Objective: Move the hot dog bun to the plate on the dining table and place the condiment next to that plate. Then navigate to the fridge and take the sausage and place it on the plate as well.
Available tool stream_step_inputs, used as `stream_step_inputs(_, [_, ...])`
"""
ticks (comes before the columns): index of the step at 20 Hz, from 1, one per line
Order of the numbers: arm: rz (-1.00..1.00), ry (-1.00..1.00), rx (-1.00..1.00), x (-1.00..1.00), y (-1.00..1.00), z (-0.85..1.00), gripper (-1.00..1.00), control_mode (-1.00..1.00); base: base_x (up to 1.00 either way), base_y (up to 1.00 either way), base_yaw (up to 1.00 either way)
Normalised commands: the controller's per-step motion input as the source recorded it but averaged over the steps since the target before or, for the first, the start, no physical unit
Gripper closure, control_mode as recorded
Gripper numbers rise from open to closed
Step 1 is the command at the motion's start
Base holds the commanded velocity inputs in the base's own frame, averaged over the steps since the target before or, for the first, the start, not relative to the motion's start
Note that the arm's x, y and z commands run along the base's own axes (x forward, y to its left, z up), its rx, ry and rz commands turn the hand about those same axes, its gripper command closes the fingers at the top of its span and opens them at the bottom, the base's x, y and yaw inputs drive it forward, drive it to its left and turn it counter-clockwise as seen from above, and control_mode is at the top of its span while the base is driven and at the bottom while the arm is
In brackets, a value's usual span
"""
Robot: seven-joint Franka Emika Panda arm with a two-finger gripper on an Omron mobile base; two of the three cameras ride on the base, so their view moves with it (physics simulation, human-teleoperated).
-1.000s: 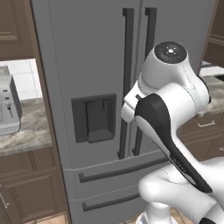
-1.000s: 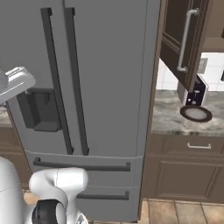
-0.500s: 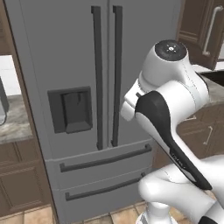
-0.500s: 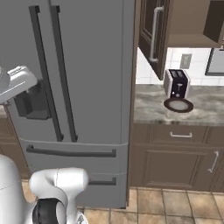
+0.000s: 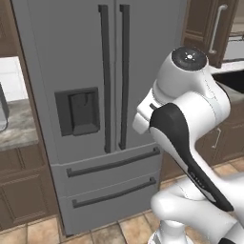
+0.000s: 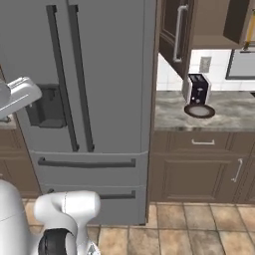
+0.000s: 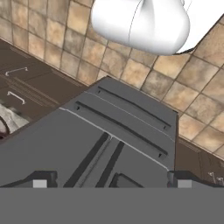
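My gripper (image 7: 109,183) is spread wide, holding nothing. The fridge (image 5: 95,95) stands shut in front of me. I should line up with a door handle (image 5: 125,76) before reaching.

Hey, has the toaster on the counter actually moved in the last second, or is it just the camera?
No. In the right base view the toaster keeps its place beside the plate on the counter; the whole scene, fridge included, has shifted together, so the base moved.
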Motion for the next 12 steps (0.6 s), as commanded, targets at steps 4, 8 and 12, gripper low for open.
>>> stream_step_inputs(4, [0.0, 0.0, 0.0, 0.0, 0.0, 0.0, -1.0, 1.0, 0.03, 0.69, -0.23])
stream_step_inputs(8, [0.0, 0.0, 0.0, 0.0, 0.0, 0.0, -1.0, 1.0, 0.0, 0.14, -0.16])
stream_step_inputs(12, [0.0, 0.0, 0.0, 0.0, 0.0, 0.0, -1.0, 1.0, -0.01, 0.0, -0.09])
